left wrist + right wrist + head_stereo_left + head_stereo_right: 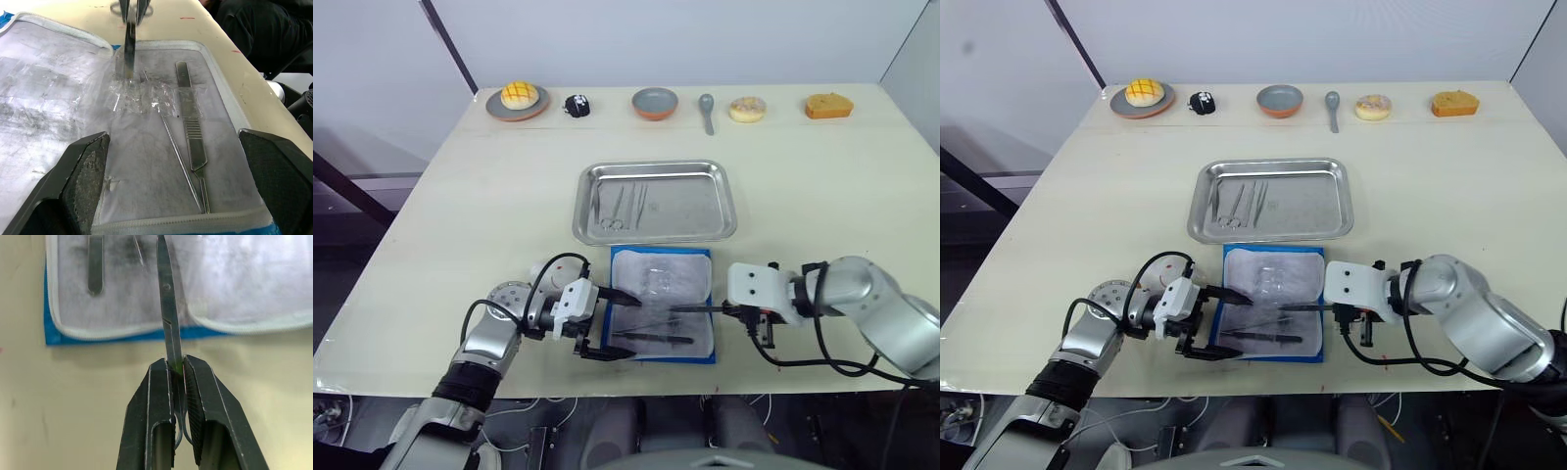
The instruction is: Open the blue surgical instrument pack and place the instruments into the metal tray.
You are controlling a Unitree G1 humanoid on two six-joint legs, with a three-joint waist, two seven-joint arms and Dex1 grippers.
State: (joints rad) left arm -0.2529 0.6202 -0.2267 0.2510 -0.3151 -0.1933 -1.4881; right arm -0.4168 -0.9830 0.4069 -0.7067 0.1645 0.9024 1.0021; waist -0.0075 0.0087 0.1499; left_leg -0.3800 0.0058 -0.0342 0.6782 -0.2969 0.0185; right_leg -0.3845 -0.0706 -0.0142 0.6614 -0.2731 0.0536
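Scissors (167, 308) sit pinched in my right gripper (178, 377), blades reaching over the edge of the opened blue surgical instrument pack (663, 304). I see my left gripper (607, 325) spread wide at the pack's other side, around two instruments (190, 147). Beyond the pack, the metal tray (655, 202) holds several tools.

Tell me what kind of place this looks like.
Probably a robot test bench, not a real clinic: a plain table holds a metal tray and an opened blue surgical instrument pack, with toy-like food lined along the far edge.
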